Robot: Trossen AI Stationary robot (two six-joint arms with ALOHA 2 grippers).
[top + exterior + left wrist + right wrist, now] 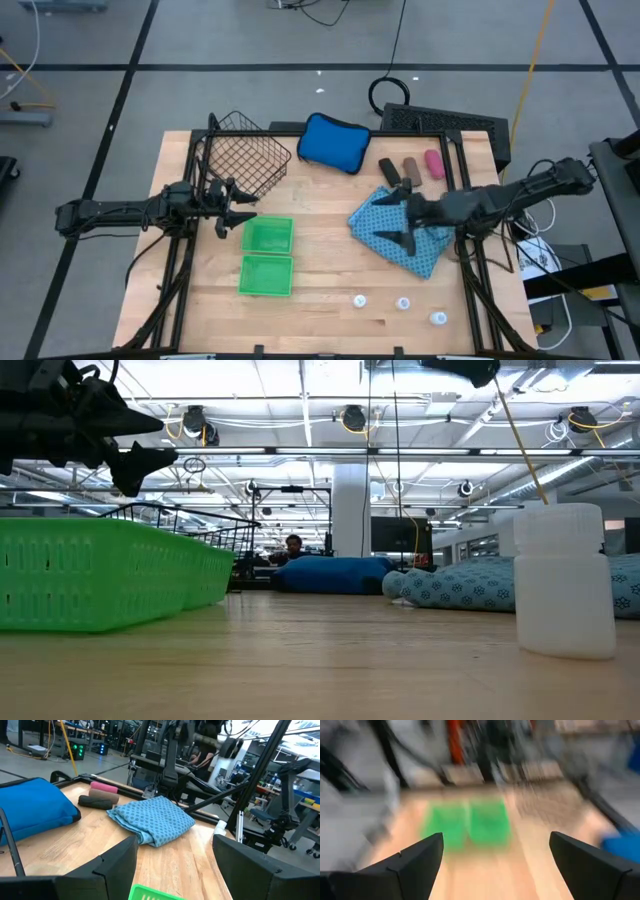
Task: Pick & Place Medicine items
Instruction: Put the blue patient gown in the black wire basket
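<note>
Both grippers hold nothing: the right gripper (pixel 401 214), fingers spread wide, hovers over the blue cloth (pixel 385 228) beside the oblong pieces (pixel 411 167), while the left gripper (pixel 228 206), fingers apart, hangs beside the green bins (pixel 268 257).

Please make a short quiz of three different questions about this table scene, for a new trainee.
1. True or false: the right gripper holds a white bottle.
2. How many green bins are on the table?
3. Which thing lies under the right gripper? A) black wire basket B) light-blue patterned cloth C) blue pouch

Key: 1 false, its fingers are open and empty. 2 two, side by side. 3 B.
</note>
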